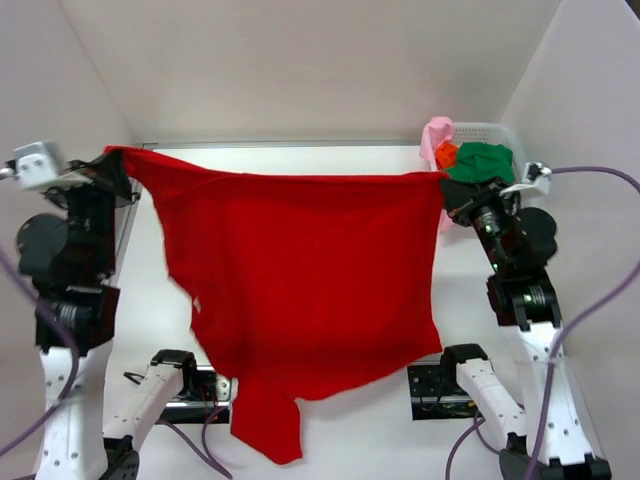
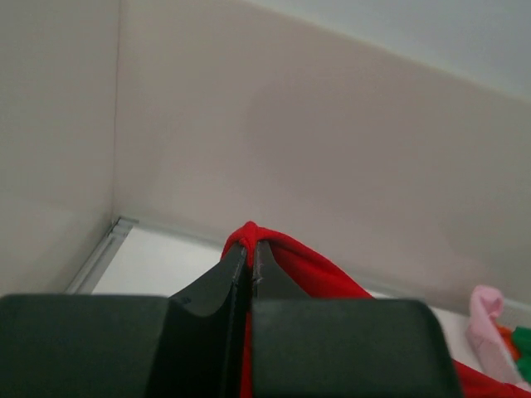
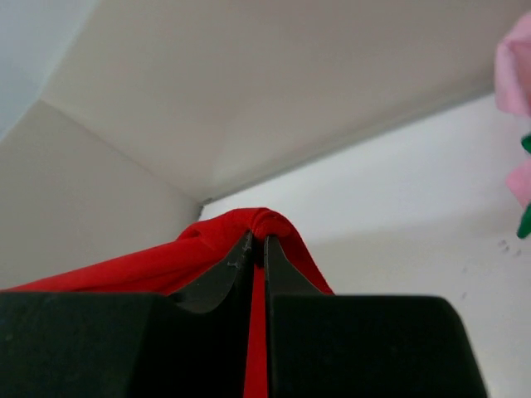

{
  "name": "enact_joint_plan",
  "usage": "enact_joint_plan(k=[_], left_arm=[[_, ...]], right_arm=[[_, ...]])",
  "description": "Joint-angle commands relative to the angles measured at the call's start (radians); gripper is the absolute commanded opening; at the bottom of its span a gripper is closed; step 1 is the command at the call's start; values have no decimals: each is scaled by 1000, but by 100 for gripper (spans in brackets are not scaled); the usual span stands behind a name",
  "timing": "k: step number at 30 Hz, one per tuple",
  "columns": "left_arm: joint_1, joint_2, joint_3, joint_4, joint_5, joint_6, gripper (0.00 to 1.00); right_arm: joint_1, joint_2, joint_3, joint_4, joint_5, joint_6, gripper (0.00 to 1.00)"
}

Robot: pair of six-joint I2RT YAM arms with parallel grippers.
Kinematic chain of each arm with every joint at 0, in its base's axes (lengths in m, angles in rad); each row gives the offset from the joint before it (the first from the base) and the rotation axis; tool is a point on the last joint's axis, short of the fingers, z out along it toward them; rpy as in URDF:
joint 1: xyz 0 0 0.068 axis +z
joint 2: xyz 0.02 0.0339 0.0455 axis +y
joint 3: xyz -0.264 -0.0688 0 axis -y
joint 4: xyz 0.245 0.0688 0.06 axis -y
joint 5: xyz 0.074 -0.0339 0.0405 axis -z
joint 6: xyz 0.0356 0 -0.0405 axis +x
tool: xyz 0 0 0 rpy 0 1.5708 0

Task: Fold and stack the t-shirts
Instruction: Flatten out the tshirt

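My left jaws are pressed together on a bunched corner of the red t-shirt (image 1: 310, 270), and my right jaws pinch the opposite corner the same way, with a small hump of cloth folded over the tips. Between the two grips the top edge is drawn nearly straight, and the rest hangs as a wide sheet over the worktop (image 1: 150, 300), one lower part trailing down towards my bases. The cloth is light, soft and limp, so I judge it will sag and swing with any move and crease wherever it touches down; holding it by the corners, well apart, is what spreads it flat. Behind my right arm stands the white basket (image 1: 500, 132) at the far right, with the pink t-shirt (image 1: 437, 135), orange t-shirt (image 1: 446, 155) and green t-shirt (image 1: 482, 160) heaped in it.
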State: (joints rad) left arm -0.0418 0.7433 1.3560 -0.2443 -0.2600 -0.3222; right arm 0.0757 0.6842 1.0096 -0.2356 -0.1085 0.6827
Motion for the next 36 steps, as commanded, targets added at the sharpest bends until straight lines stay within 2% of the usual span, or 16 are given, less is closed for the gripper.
enact_joint_plan(k=[1, 10, 18, 22, 27, 36], left_arm=[[2, 5, -56, 154, -61, 34, 0], [2, 128, -221, 260, -105, 34, 0], [11, 306, -262, 345, -139, 14, 0], [39, 410, -226, 390, -105, -14, 0], [48, 588, -111, 413, -85, -14, 0], [57, 862, 87, 441, -75, -23, 0]], right_arm=[[-4, 46, -64, 142, 63, -23, 0], [-4, 224, -161, 292, 96, -23, 0], [-4, 435, -140, 387, 145, -3, 0], [-4, 572, -63, 426, 145, -3, 0], [-4, 724, 39, 447, 145, -15, 0], [-4, 1069, 345, 447, 145, -48, 0]])
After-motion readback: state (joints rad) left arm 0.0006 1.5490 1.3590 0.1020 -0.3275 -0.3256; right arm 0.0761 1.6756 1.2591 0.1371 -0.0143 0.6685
